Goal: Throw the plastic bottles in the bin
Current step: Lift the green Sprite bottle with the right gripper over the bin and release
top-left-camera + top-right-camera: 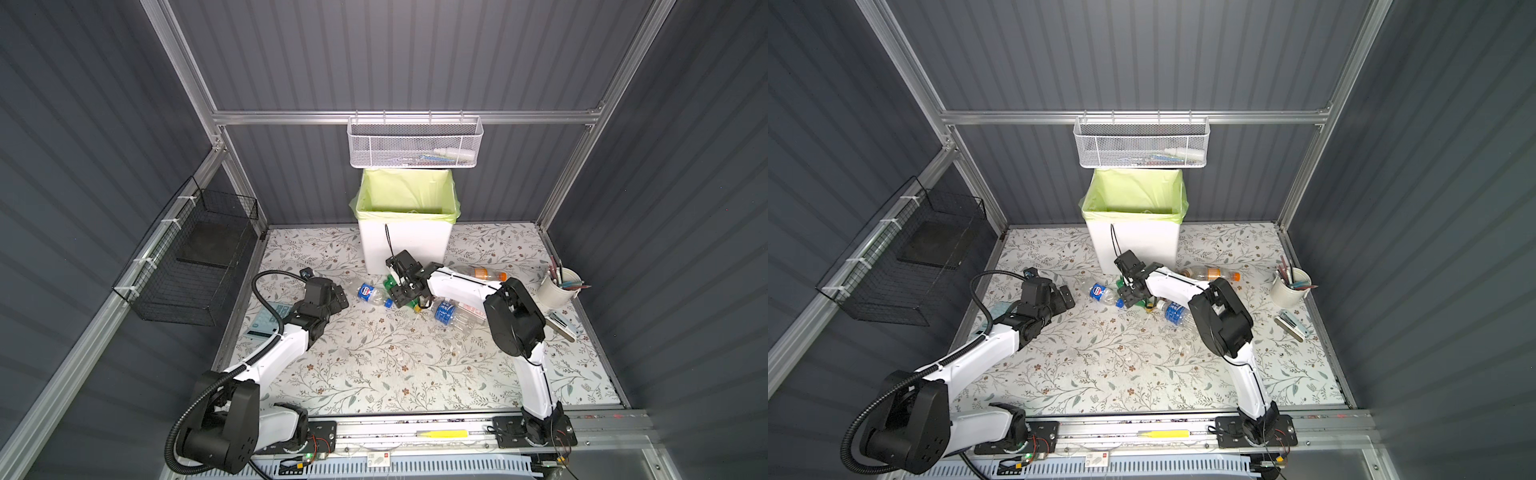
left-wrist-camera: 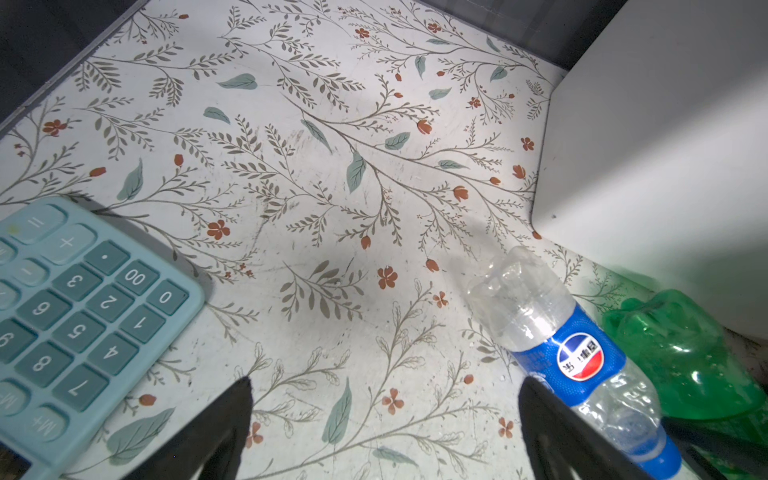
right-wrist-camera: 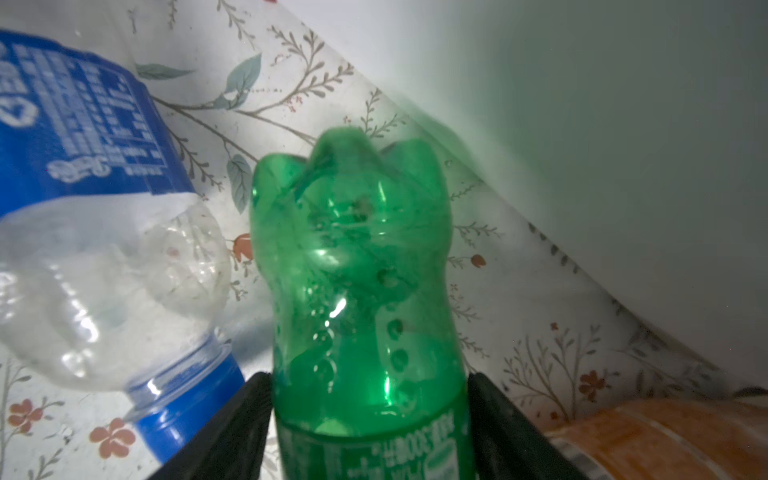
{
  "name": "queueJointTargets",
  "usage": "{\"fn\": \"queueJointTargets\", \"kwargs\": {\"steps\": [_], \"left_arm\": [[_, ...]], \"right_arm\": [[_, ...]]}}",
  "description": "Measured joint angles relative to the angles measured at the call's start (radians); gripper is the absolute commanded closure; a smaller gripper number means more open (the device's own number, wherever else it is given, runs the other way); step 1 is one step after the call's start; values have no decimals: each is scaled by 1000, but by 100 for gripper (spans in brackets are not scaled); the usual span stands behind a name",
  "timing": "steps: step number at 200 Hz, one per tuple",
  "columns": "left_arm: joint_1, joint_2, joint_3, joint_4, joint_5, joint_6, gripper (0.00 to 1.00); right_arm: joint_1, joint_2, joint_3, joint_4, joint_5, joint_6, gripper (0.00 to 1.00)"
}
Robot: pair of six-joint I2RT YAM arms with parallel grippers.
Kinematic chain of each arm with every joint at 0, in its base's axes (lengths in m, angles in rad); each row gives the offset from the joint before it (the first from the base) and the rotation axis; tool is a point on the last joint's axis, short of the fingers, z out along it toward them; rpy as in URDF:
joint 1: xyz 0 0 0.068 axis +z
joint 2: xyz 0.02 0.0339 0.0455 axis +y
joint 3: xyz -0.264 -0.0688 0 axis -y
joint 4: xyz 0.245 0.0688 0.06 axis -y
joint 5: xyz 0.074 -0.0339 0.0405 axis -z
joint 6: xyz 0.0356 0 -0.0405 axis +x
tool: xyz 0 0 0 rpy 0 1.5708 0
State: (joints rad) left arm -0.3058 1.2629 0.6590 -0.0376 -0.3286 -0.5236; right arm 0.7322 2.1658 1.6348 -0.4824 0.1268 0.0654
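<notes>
So in both top views the bin (image 1: 403, 249) stands at the back of the flowery tabletop (image 1: 374, 365), green liner folded over its rim, with the bottles lying scattered just in front of it. The right claw (image 1: 406, 296) reaches across the middle and sits low over a green bottle (image 1: 388, 282) close to the bin's front wall. A blue-label bottle (image 1: 368, 292) lies just beside that one, and an amber bottle (image 1: 484, 273) is further right. The left claw (image 1: 338, 297) hovers near the blue-label bottle, holding nothing. Left wrist view: that claw's fingers are spread wide over bare tabletop, with the calculator (image 2: 83, 311) on one side and the blue-label and green bottles on the other, right by the bin wall. Right wrist view: the black fingers (image 3: 232, 424) stand on both sides of the green bottle, and this claw is closing on it, down by the foot of the bin, not in it.
</notes>
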Motion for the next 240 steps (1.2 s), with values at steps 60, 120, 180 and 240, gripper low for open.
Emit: {"fn": "queueJointTargets", "kwargs": {"steps": [60,120,180,240], "left_arm": [[0,-5,0,0,2,5,0],[0,2,0,10,27,6,0],[0,59,3,50,72,-3,0],[0,158,50,92,156,-36,0]], "right_arm": [[3,-13,-14,-3,-16,-10,46],[40,-294,-163,89,7,-32,50],[119,-710,-277,290,63,-166,46],[109,-888,-45,526,125,-447,41]]}}
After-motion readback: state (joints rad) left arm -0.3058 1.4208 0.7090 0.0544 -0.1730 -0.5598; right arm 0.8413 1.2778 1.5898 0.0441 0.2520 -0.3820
